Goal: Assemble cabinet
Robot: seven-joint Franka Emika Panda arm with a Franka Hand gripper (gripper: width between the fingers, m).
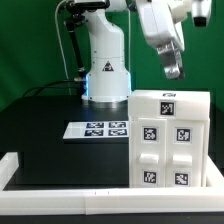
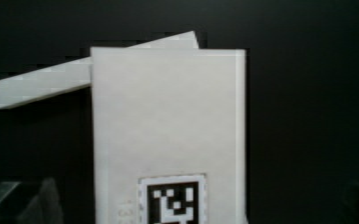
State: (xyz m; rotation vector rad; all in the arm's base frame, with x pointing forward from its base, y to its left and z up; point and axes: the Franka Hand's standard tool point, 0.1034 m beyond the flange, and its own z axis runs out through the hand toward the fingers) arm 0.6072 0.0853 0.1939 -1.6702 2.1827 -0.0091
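On the black table (image 1: 40, 115), near its front edge, stands the big white plastic box-shaped cabinet (image 1: 170, 140). Above it hangs the gripper (image 1: 172, 68); it is open.

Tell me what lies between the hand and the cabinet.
Nothing. In the exterior view the hand hangs above the cabinet, with only green backdrop in the gap. In the wrist view no other thing covers the cabinet's top.

Evenly bright exterior view; wrist view soft, dim, blurred at edges
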